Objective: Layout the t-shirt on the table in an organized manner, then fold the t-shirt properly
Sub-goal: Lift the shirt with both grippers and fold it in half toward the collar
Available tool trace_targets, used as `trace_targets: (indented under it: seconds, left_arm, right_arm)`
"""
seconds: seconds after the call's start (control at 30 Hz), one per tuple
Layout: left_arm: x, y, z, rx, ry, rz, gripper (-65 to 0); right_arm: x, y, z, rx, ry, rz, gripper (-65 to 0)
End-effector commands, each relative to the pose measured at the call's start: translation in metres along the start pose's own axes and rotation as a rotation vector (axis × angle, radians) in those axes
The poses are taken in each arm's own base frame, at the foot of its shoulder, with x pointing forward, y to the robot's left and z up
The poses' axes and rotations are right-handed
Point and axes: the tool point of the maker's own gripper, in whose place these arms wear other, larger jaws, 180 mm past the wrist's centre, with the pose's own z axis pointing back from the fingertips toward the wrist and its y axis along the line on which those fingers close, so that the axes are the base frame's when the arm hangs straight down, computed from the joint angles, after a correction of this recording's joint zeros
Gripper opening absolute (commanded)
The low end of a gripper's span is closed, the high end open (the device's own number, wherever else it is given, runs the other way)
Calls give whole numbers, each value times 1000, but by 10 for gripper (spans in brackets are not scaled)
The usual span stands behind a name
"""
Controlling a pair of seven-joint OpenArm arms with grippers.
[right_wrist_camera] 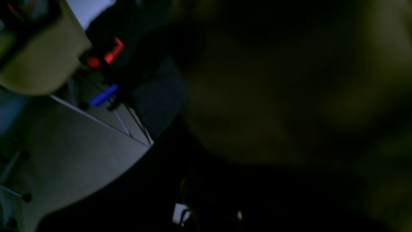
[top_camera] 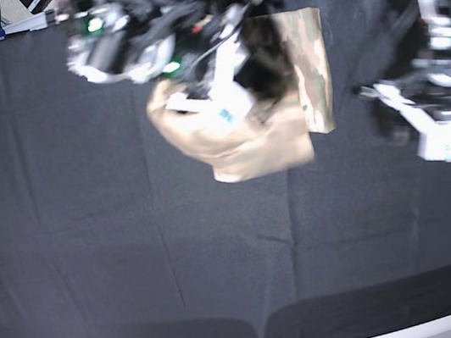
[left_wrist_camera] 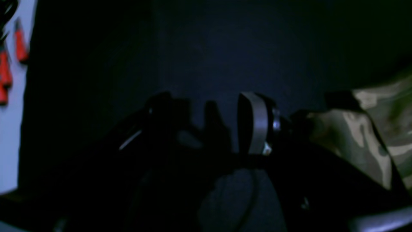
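The fold seems in hand: the right gripper [top_camera: 226,92], jaws closed on the t-shirt [top_camera: 250,150], carries part of the cloth over the rest, which lies on the far middle of the surface [top_camera: 95,267]. The left gripper [top_camera: 440,131] moves beside it, jaws open and empty. Next the flap must go down flat and aligned. No containers are visible.

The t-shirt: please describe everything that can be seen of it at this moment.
The t-shirt is soft camouflage fabric in tan, olive and cream. It is bunched near the table's far middle, one flat panel on its right side, the rest blurred and partly lifted. The right gripper is shut on it. The left gripper is apart, open.
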Motion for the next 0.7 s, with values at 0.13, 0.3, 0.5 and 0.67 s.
trace_targets:
  seconds: [0.13,0.3,0.5,0.67]
  left_arm:
    - [20,24,12,14,-62,47,-349]
    - [21,29,14,27,-68,56,-349]
    - [21,29,14,23,-70,50,-349]
    - [22,29,14,23,-71,50,-349]
  right_arm:
    - [21,12,-33,62,-52,-9,-650]
    - [28,14,-70,119,-31,-41,-650]
    - [12,7,-95,167,41,-73,-643]
    - [32,39,-89,365,-65,-122,-368]
